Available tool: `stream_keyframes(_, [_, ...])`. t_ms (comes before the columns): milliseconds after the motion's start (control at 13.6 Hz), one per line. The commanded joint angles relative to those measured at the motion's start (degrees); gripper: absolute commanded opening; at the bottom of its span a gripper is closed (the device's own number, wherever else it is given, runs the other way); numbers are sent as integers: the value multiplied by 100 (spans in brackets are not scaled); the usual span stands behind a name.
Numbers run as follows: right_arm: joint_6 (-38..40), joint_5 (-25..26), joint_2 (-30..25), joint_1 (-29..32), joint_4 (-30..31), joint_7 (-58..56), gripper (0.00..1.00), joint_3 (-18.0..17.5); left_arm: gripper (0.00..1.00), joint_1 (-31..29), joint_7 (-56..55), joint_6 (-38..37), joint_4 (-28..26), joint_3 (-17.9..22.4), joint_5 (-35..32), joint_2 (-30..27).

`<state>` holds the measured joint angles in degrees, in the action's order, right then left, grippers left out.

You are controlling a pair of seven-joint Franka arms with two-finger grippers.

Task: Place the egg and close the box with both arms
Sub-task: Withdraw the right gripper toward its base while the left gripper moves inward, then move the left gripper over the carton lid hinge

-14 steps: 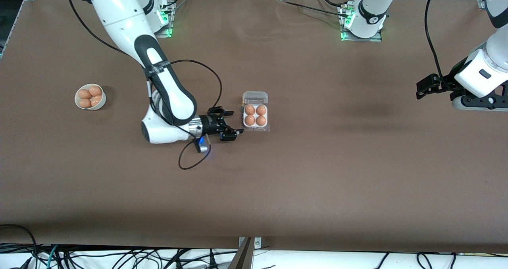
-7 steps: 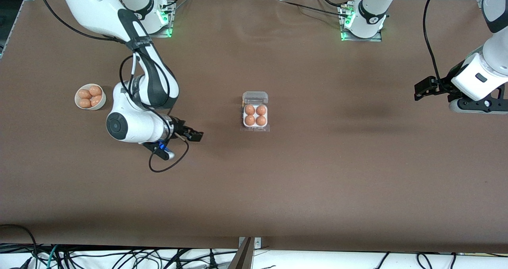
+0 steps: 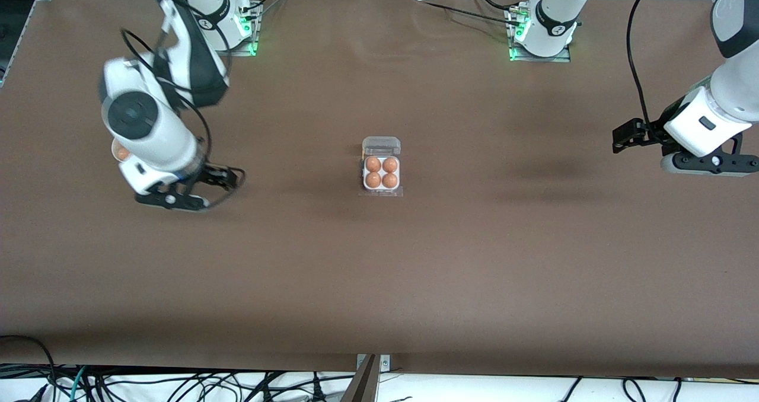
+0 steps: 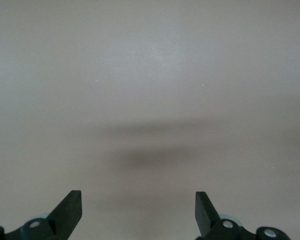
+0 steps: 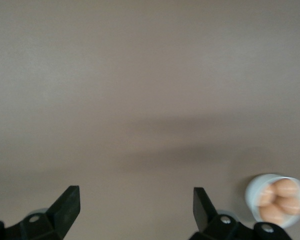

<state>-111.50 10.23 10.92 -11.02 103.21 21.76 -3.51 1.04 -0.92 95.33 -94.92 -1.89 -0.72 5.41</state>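
The box [image 3: 363,184] sits mid-table with its white tray full: an egg [image 3: 373,164] lies in every cell. Its clear lid [image 3: 381,146] stands open on the side farther from the front camera. My right gripper [image 3: 232,178] is open and empty, up over bare table between the bowl and the box; in the right wrist view [image 5: 135,197] only table lies between its fingers. My left gripper [image 3: 621,136] is open and empty over the table toward the left arm's end; the left wrist view [image 4: 138,200] shows only bare table.
A round white bowl [image 5: 252,194] with several eggs stands toward the right arm's end. In the front view the right arm covers most of it, leaving one egg edge [image 3: 121,152] showing. Cables hang along the table's near edge.
My right arm has swung away from the box toward the bowl and risen, with its gripper empty. My left gripper has drifted slightly toward the box. The box and eggs have not moved.
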Motion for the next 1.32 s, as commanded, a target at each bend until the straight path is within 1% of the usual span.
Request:
stream_keyframes(0, [400, 85, -1010, 284, 393, -366, 100, -124, 100, 37, -40, -138, 176, -13, 134, 119])
stream_keyframes(147, [908, 76, -1362, 363, 279, -514, 100, -115, 100, 89, -32, -313, 176, -39, 475, 223])
stream_keyframes(294, [1331, 32, -1627, 495, 138, -743, 100, -106, 100, 116, -40, -410, 158, -48, 669, 285])
stream_keyframes(440, [1377, 23, -1820, 574, 68, -796, 100, -45, 100, 247, -40, -524, 158, -48, 784, 399])
stream_keyframes(514, [1420, 23, -1830, 592, -54, -831, 100, 51, 100, 309, -58, -533, 150, -48, 889, 469])
stream_keyframes(661, [1605, -64, -1821, 592, -222, -980, 100, 288, 92, 432, -189, -673, 158, -48, 1065, 636])
stream_keyframes(734, [1614, -370, -1821, 601, -231, -1103, 100, 472, 89, 537, -259, -822, 158, -48, 1083, 715])
stream_keyframes(807, [1614, -695, -1821, 609, -240, -1235, 100, 657, 83, 633, -304, -919, 158, -48, 1083, 803])
stream_keyframes(881, [1605, -741, -1812, 610, -292, -1366, 100, 719, 76, 678, -304, -998, 167, -48, 1083, 900])
stream_keyframes(954, [1623, -707, -1804, 610, -363, -1403, 100, 720, 67, 687, -304, -1138, 184, -57, 1127, 1014])
stream_keyframes(1101, [1710, -707, -1786, 697, -390, -1412, 100, 702, 42, 644, -391, -1429, 176, -39, 1722, 1260])
stream_keyframes(1248, [1720, -715, -1760, 663, -390, -1368, 100, 694, 26, 669, -585, -1561, 167, -39, 1856, 1401])
